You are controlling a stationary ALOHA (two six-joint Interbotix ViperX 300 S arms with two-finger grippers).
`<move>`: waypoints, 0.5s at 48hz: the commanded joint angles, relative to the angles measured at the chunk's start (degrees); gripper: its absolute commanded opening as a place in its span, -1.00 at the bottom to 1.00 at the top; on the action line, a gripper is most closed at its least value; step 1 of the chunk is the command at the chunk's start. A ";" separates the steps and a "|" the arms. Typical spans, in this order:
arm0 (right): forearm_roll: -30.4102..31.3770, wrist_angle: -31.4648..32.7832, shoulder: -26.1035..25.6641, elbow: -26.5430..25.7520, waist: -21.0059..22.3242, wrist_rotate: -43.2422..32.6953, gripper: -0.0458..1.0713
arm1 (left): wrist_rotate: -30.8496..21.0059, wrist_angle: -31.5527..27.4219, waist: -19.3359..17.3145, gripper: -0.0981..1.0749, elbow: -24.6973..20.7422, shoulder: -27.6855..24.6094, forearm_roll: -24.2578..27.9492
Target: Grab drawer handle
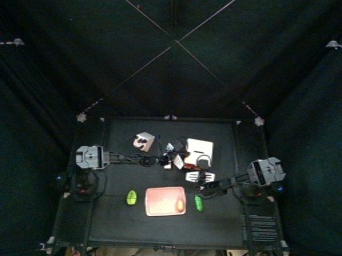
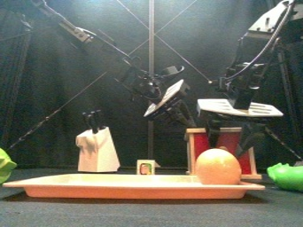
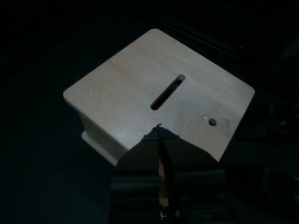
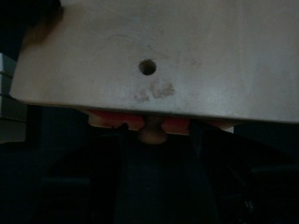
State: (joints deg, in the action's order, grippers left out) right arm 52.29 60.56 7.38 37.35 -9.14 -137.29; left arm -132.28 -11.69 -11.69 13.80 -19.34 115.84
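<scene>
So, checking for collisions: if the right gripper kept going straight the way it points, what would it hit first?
Probably the wooden drawer box right ahead of the open right gripper, near the red front under its top panel; depth is unclear.

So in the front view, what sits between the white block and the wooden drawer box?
A small cube stands between the white block and the wooden drawer box, behind the pink tray; the front view shows it.
</scene>
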 commanded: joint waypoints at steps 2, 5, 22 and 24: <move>0.00 0.09 -0.79 -1.14 0.62 0.00 0.66 | -0.09 -0.26 -0.18 -0.32 -1.49 0.79 0.09; -0.44 0.18 -0.70 -1.14 0.79 -0.09 0.61 | -0.18 -0.35 -0.09 -0.32 -1.49 0.70 0.09; -1.58 0.26 -0.26 -0.88 1.14 0.79 0.17 | -0.09 -0.18 -0.09 -0.32 -1.49 0.62 -0.35; -1.85 0.35 -0.44 -0.62 1.14 0.97 0.13 | -0.09 -0.26 -0.09 -0.32 -1.41 0.62 -0.70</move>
State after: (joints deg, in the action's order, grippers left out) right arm 51.15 60.56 8.00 36.91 -8.53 -136.58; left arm -132.36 -11.69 -11.60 13.80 -19.51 115.49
